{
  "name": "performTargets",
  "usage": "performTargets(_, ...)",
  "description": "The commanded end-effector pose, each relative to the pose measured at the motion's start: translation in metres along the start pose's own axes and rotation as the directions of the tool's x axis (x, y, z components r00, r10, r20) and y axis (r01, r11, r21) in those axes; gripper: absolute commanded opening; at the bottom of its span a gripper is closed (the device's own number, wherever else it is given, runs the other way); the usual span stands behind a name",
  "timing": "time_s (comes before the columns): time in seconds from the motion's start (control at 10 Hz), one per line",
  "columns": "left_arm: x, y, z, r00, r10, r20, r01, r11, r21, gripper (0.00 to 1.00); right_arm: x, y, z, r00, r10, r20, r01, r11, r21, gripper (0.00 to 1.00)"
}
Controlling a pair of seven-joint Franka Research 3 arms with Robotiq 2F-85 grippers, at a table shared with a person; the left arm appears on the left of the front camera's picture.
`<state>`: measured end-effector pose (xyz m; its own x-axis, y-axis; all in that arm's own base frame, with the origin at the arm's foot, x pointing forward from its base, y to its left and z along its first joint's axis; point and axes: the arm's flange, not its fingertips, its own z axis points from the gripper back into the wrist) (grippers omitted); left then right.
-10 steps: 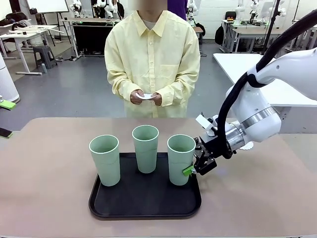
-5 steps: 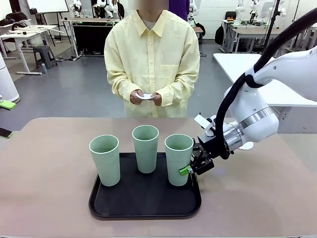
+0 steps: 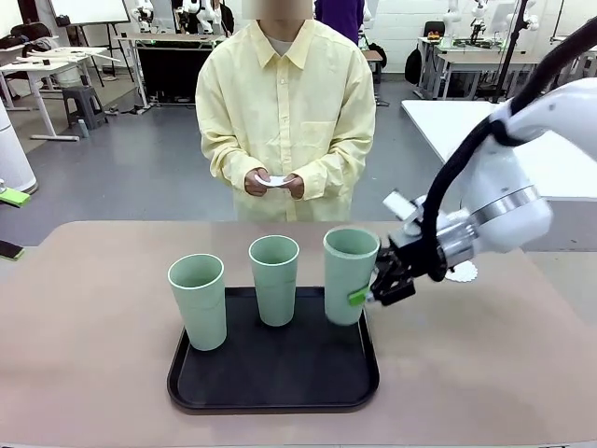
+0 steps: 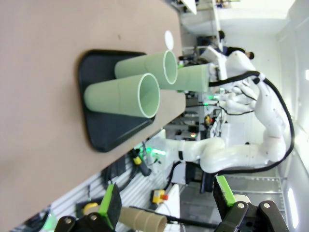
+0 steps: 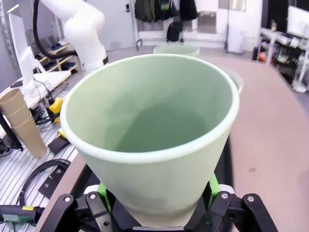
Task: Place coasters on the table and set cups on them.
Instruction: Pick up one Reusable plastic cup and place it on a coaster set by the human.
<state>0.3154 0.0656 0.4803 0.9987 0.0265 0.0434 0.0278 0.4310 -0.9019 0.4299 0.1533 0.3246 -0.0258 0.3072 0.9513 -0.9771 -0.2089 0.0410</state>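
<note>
No lettering, label, brand or number can be read. Each cup [image 3: 274, 280] is plain, and anything farther off is too small or blurred to tell.

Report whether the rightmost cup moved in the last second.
Yes. The rightmost cup, clamped by the right gripper, has risen against the black tray.

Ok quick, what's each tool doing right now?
Left tool: open, holding nothing.
Right tool: closed on the right-hand cup.
</note>
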Motion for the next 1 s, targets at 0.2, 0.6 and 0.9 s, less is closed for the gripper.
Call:
performTargets(0.2, 0.000, 0.000, 0.001, 1.000, -0.015, 0.006, 0.016, 1.000, -0.016, 1.00, 0.091, 0.050, 0.057, 0.993, 0.081, 0.080, -0.068, 0.986, -0.155, 0.00)
performTargets(0.6, 0.000, 0.000, 0.001, 1.000, -0.015, 0.006, 0.016, 1.000, -0.016, 1.00, 0.099, 0.047, 0.066, 0.993, 0.100, 0.060, -0.090, 0.986, -0.142, 0.00)
performTargets(0.9, 0.000, 0.000, 0.001, 1.000, -0.015, 0.006, 0.016, 1.000, -0.016, 1.00, 0.102, 0.048, 0.068, 0.995, 0.080, 0.052, -0.072, 0.986, -0.148, 0.84)
